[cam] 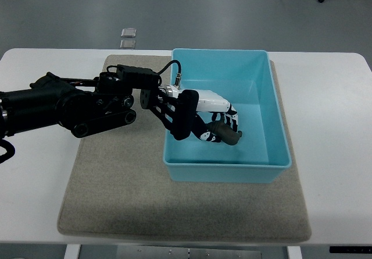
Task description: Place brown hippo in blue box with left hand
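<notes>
The box (264, 105) sits on a mat (116, 201) on the table (337, 125). The left hand (212, 116) reaches in from the left, hippo (226, 134) under it inside the box.

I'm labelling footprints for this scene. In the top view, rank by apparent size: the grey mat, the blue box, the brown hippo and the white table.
1. White table
2. Grey mat
3. Blue box
4. Brown hippo, partly covered by the left robot hand, clearly the smallest

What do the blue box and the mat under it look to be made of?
Blue box: looks like moulded plastic, with smooth uniform walls, a rolled rim and a soft sheen on the floor. Mat: seems to be felt or low-pile fabric, grey-brown, matte and slightly mottled, with no gloss.
</notes>
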